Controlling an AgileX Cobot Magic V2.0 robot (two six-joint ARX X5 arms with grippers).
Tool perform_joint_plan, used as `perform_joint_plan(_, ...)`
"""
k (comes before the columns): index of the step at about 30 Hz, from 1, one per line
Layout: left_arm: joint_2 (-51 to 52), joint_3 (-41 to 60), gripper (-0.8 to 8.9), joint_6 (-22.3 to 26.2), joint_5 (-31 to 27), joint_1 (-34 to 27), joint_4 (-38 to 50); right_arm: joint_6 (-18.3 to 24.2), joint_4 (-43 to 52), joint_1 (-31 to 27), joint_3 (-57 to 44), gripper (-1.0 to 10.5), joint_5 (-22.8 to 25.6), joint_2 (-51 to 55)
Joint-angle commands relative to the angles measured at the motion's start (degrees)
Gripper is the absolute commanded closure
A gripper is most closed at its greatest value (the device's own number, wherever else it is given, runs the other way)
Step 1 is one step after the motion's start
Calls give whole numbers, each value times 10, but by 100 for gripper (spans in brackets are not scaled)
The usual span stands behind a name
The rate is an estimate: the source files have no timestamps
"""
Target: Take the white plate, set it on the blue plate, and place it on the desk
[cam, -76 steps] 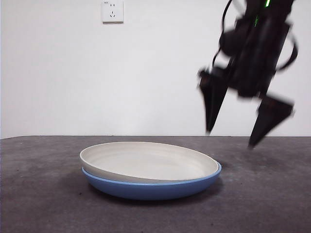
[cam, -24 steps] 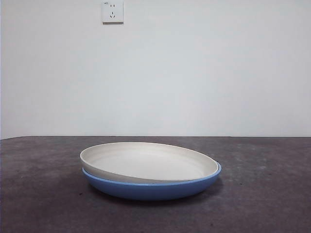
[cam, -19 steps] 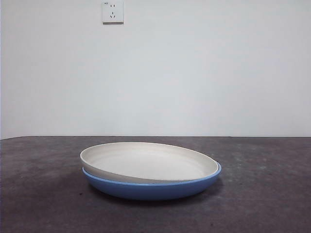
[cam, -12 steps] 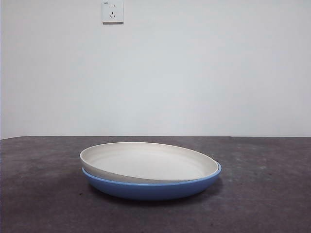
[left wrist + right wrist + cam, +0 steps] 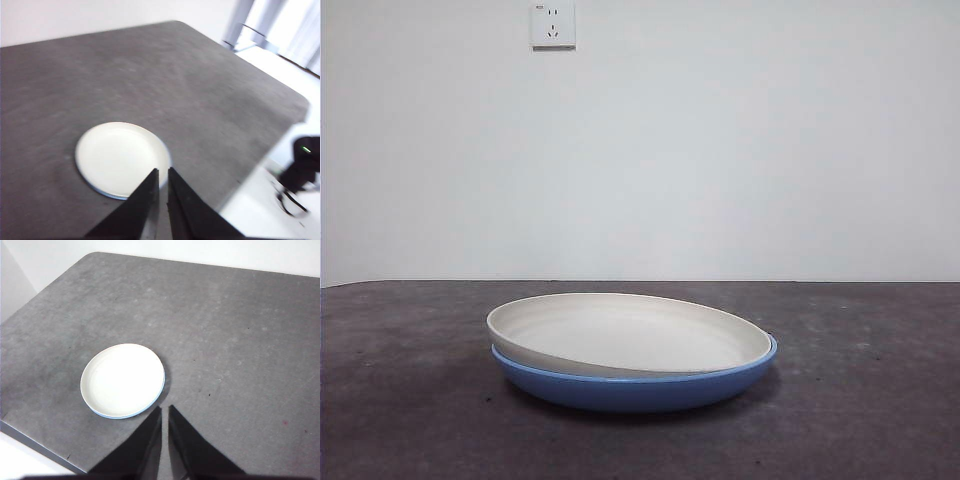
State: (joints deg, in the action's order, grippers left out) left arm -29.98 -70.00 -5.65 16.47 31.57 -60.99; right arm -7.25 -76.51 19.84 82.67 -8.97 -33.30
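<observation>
Bare white wall behind, dark table [image 5: 410,420] below: the white plate [image 5: 625,335] sits nested, slightly tilted, in the blue plate [image 5: 630,388], so stacking looks finished. Left pincer [image 5: 161,180] and right pincer [image 5: 164,416] hang high above, each nearly closed, empty.

Bright even light, left wrist view blurred
</observation>
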Motion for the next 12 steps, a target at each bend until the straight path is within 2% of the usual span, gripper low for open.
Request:
perform_joint_plan(1,2,6,784,1,2,-52,8,6,-24,3,9,928,0,-2)
perform_joint_plan(5,23,54,784,13,1,-155,22,6,-24,3,9,928,0,-2)
perform_joint_plan(7,49,105,784,54,1,-207,75,6,-24,3,9,928,0,-2)
perform_joint_plan(12,144,284,784,67,-4,-296,270,6,-24,3,9,928,0,-2)
